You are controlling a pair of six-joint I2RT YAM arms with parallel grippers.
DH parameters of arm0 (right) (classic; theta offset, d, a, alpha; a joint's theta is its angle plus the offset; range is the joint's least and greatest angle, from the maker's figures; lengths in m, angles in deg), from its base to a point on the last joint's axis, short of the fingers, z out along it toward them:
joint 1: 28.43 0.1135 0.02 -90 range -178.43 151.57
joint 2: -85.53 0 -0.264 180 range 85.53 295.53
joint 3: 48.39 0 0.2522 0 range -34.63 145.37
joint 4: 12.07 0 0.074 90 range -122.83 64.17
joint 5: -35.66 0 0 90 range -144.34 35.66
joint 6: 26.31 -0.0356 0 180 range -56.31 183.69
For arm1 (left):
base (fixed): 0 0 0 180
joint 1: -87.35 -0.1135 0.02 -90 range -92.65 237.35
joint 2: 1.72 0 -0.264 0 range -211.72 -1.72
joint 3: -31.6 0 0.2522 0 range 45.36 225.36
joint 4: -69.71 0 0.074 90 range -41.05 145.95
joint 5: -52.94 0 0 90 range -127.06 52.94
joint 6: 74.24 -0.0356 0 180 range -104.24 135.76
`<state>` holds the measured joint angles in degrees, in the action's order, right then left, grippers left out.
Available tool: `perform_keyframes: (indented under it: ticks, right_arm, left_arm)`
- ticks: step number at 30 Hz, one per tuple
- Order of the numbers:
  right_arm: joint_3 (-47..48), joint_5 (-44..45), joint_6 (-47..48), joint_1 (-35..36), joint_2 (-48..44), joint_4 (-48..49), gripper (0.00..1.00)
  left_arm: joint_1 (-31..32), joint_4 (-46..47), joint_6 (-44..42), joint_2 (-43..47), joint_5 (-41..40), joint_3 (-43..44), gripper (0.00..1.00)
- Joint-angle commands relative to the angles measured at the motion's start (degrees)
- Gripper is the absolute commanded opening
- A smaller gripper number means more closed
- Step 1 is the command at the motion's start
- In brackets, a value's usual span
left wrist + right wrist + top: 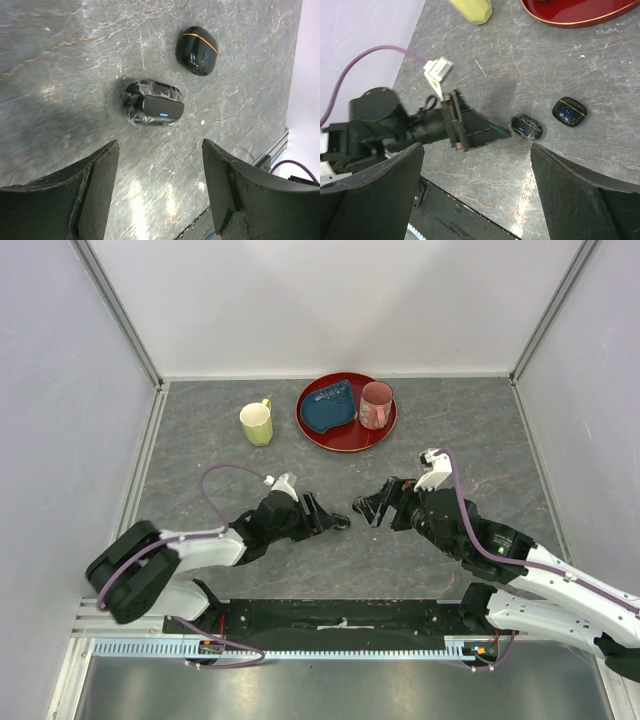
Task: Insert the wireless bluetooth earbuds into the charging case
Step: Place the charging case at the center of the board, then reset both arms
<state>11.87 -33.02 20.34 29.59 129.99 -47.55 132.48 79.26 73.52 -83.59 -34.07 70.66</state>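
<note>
While both arms are reaching toward the middle of the grey table (200,470), 2 black charging cases are lying on it between them. The wrapped case (152,102), covered in crinkled clear film, is lying just beyond the left gripper (160,145). That gripper's fingers are standing spread, with only bare table between them. The second case (196,50), marked with a thin orange line, is resting near the first, to its right and slightly farther back, not touching it. Both cases are probably closed, though the film is obscuring one seam, so whether earbuds are sitting inside cannot be told. The right gripper (476,147) is hovering over the cases with its fingers wide apart, gripping nothing. Farther back, a yellow mug (257,423) is standing left of a red plate (345,444), which is carrying a blue item (330,410) and a pink mug (376,405).
</note>
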Motion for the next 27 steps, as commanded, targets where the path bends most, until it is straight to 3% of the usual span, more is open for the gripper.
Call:
perform_keyframes:
  ticks: [1,4,6,9,12,13,15,19,21,24,27]
  right_arm:
    - [-0.9,5.2,-2.0,-0.4,-1.8,0.4,0.95]
    - [-1.9,7.0,-2.5,-0.9,-2.8,0.0,0.96]
    - [-2.4,7.9,-1.4,-1.4,-2.8,-0.3,0.98]
    - [-2.0,7.2,-0.5,-4.5,-0.8,-2.1,0.98]
    - [-2.0,-0.5,0.4,-12.7,2.2,-2.1,0.98]
    - [-2.3,-2.9,0.8,-18.3,4.3,-1.9,0.98]
    - [-2.6,-11.2,2.2,-23.7,6.6,-1.7,0.98]
    - [-3.9,-18.8,6.5,-35.1,10.6,-0.3,0.98]
    - [-5.0,-19.5,9.0,-37.3,11.2,0.2,0.98]
    - [-6.9,-32.9,12.0,-44.0,13.4,2.9,0.98]
    - [-7.4,-38.6,11.7,-48.4,16.5,3.8,0.98]
  left_arm:
    - [0.1,-8.3,-5.2,10.9,-8.2,-3.0,0.74]
    - [0.1,-14.2,-9.6,22.7,-13.5,-2.8,0.75]
    - [0.1,-19.7,-14.0,30.5,-18.1,-2.0,0.84]
    - [0.1,-26.4,-20.3,37.5,-24.0,-0.7,0.86]
    - [0.1,-32.3,-24.4,39.9,-28.1,1.9,0.87]
    - [0.1,-33.4,-25.2,40.7,-28.8,2.4,0.87]
    - [0.1,-36.7,-26.3,40.6,-30.3,3.7,0.88]
    - [0.0,-40.1,-25.2,38.3,-30.3,5.3,0.88]
    - [0.0,-40.3,-25.1,35.4,-29.5,6.4,0.89]
    - [0.1,-42.4,-24.4,30.8,-29.3,9.7,0.89]
    - [0.1,-44.6,-22.5,27.0,-29.7,12.7,0.89]
